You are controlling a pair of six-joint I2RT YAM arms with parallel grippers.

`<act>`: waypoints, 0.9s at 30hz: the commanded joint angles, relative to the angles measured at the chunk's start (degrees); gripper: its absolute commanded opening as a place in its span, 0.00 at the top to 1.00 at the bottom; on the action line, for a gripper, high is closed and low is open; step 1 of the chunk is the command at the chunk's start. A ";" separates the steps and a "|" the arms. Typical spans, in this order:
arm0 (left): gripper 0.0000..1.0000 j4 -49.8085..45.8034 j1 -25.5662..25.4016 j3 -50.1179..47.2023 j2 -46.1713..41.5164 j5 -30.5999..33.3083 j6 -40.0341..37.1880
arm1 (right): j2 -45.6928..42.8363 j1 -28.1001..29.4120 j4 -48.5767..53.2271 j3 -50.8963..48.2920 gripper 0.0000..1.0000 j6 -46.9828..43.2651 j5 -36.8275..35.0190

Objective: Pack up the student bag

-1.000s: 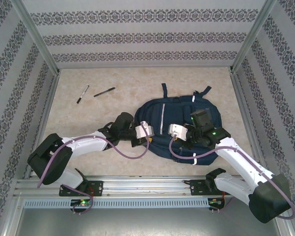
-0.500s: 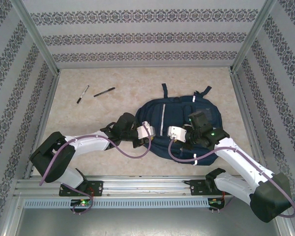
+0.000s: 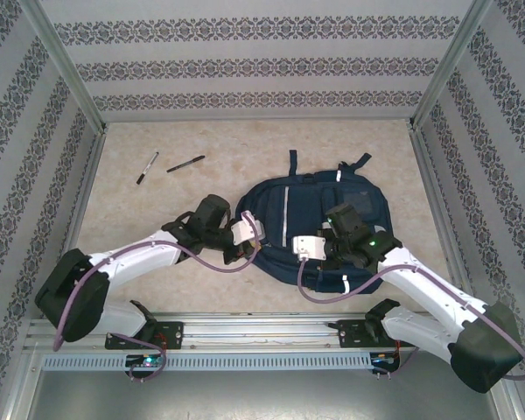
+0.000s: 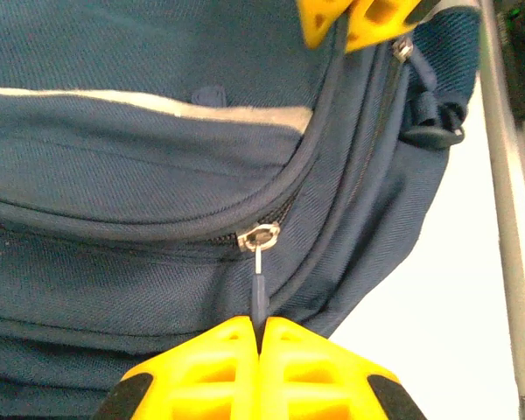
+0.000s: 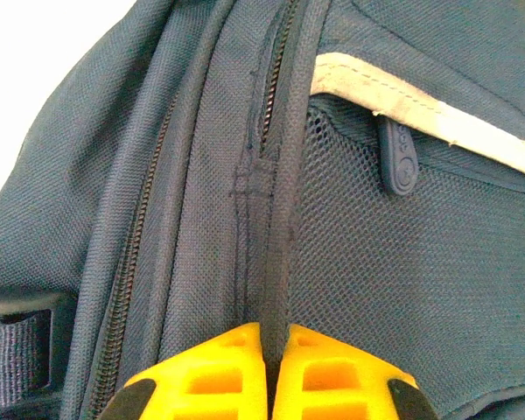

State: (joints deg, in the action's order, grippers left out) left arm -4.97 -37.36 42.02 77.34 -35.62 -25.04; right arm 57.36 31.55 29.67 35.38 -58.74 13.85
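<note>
Showing the student bag (image 3: 319,210) lying flat on the table (image 3: 219,179), right of centre and in the near half. Its near edge lies close to the metal rail (image 3: 262,325), and its right side is near the right wall. Broad bare tabletop lies to the far and left sides, where two pens (image 3: 185,163) rest well apart from the bag.

The left gripper (image 4: 259,328) is at the bag's left edge. Its yellow ribbed fingers (image 4: 201,367) are clenched on the thin dark zip pull (image 4: 258,289), which hangs from a bright metal slider (image 4: 260,236) on a curved zip line.

The right gripper (image 5: 276,337) is at the bag's near middle. Its fingers are pinched on a raised fabric seam (image 5: 280,236) running beside a mesh pocket (image 5: 376,271).

The bag is coarse navy weave with a pale stitched stripe (image 5: 420,105). A rounded oblong tab (image 5: 398,157) lies over the mesh. The tabletop is smooth, beige and mottled.
</note>
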 commanded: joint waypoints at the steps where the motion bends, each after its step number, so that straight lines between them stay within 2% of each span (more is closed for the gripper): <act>1: 1.00 -5.56 0.98 0.76 -2.91 -4.29 0.74 | -2.03 -0.10 -0.25 -4.07 1.00 -1.34 -6.24; 5: 1.00 0.06 0.98 -2.95 -4.49 -6.06 0.49 | -5.75 -0.36 -3.92 -8.03 1.00 -0.88 -4.89; 9: 1.00 -0.24 0.88 -4.35 -5.05 -6.82 -5.48 | -7.35 -0.62 -3.98 -8.30 1.00 -0.07 -3.12; 10: 0.96 -0.01 0.77 -4.61 -4.93 -6.63 -6.46 | -7.12 -0.70 -3.46 -7.83 1.00 0.14 -2.45; 12: 0.75 0.99 0.72 -5.03 -4.44 -5.13 -6.75 | -6.29 -0.67 -2.83 -6.88 1.00 0.71 -1.60; 13: 0.68 1.28 0.65 -4.91 -4.01 -4.72 -6.77 | -5.81 -0.62 -2.50 -6.37 1.00 0.86 -1.31; 16: 0.62 1.45 -0.04 -3.91 -2.21 -4.51 -6.92 | -4.27 -0.62 -1.64 -4.92 1.00 0.93 -0.50; 19: 0.49 2.74 -1.32 -3.31 -0.22 -3.27 -6.31 | -3.36 -0.53 -1.46 -4.08 1.00 1.35 0.25; 23: 0.47 5.88 -2.74 -3.23 1.70 -3.41 -5.18 | -2.95 -0.44 -1.63 -3.76 1.00 2.19 0.66; 27: 0.47 8.26 -4.15 -3.26 3.64 -0.63 -4.05 | -3.33 -0.35 -1.63 -3.91 1.00 2.38 0.74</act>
State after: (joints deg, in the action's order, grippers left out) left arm -0.30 -40.42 37.85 79.85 -37.87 -29.89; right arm 54.13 31.62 26.11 30.26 -57.60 14.61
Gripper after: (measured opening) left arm 0.532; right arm 0.041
